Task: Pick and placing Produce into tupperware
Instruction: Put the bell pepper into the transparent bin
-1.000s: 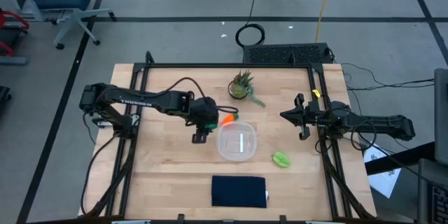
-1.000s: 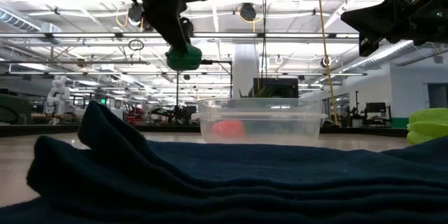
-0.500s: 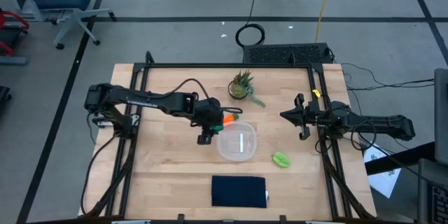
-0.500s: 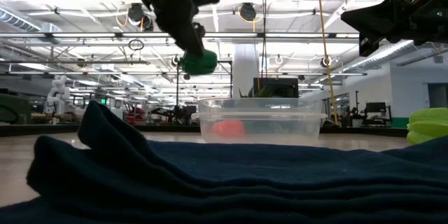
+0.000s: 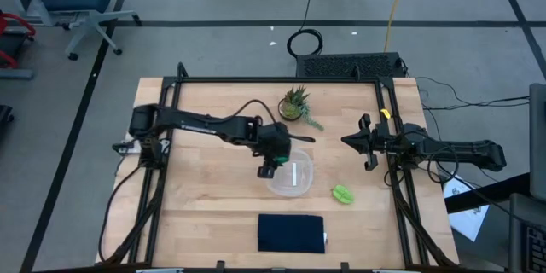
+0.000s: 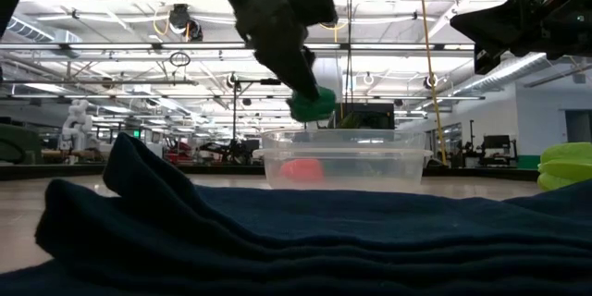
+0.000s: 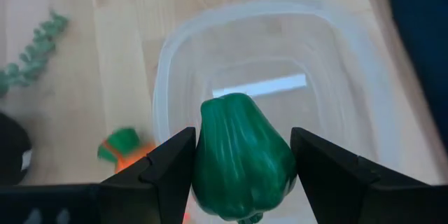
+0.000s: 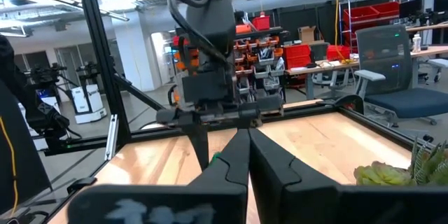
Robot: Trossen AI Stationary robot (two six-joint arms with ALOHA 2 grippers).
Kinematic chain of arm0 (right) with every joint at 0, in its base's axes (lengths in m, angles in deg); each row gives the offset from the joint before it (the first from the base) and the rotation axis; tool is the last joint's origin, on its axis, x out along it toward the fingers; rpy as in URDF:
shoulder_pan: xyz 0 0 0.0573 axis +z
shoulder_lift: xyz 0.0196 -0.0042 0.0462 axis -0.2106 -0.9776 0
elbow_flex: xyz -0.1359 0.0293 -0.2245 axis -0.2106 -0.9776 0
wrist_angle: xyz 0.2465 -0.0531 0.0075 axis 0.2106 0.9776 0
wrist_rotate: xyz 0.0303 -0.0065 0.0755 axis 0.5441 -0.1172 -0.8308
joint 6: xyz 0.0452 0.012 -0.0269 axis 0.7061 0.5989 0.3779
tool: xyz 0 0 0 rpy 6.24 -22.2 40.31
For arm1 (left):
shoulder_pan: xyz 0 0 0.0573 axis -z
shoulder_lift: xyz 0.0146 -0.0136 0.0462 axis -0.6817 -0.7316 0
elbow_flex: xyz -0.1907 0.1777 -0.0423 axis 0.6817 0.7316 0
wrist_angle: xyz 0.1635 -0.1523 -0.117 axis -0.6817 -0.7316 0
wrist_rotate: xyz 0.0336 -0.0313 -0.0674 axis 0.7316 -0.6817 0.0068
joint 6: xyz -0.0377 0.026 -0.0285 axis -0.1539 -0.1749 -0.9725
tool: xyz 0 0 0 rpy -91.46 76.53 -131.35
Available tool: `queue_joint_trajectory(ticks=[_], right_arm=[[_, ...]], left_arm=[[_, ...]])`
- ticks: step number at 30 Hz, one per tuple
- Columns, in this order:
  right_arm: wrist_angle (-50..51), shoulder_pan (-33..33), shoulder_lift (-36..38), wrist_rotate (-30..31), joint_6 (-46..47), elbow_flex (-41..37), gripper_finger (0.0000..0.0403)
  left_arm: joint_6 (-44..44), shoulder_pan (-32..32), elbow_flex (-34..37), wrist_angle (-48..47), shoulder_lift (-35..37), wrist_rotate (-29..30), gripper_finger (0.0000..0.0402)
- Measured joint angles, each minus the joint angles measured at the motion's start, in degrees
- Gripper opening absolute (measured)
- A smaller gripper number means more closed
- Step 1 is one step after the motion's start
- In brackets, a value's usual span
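The left gripper (image 7: 241, 175) has its fingers (image 7: 164, 171) clamped on the dark green lump (image 7: 241, 155), one on each flank. In the high view, left gripper and lump sit just left of centre, over the left rim of the tupperware (image 5: 300, 186); the low view shows the lump hanging a little above that rim. This is the carry step, nearly over the drop point. The next move calls for easing further over the container's middle, then parting the fingers.

The carrot (image 7: 127, 148) lies on the table (image 5: 205, 205) just beside the tupperware, though from above the arm seems to hide it. The yellow-green leaf piece (image 5: 342, 194) rests right of the container. The right gripper (image 5: 368, 145) waits at the right edge, fingers together.
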State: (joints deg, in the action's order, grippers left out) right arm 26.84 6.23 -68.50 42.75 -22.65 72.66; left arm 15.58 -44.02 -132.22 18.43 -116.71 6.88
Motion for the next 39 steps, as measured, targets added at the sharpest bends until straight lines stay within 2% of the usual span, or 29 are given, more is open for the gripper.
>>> queue_joint_trajectory(ticks=[7,21,29,39], right_arm=[[0.02,0.0,0.0,0.0,0.0,-0.01,0.0],[0.02,0.0,0.0,0.0,0.0,-0.01,0.0],[0.04,0.0,0.0,0.0,0.0,-0.01,0.0],[0.04,-0.02,0.0,0.0,0.01,0.0,0.0]], left_arm=[[0.72,0.37,-1.06,1.29,-3.64,0.02,0.023],[0.53,2.66,-1.04,3.96,-4.7,0.17,0.023],[-3.3,3.85,1.51,6.59,-4.7,5.22,0.023],[-6.02,3.83,2.02,6.49,-4.7,6.46,0.023]])
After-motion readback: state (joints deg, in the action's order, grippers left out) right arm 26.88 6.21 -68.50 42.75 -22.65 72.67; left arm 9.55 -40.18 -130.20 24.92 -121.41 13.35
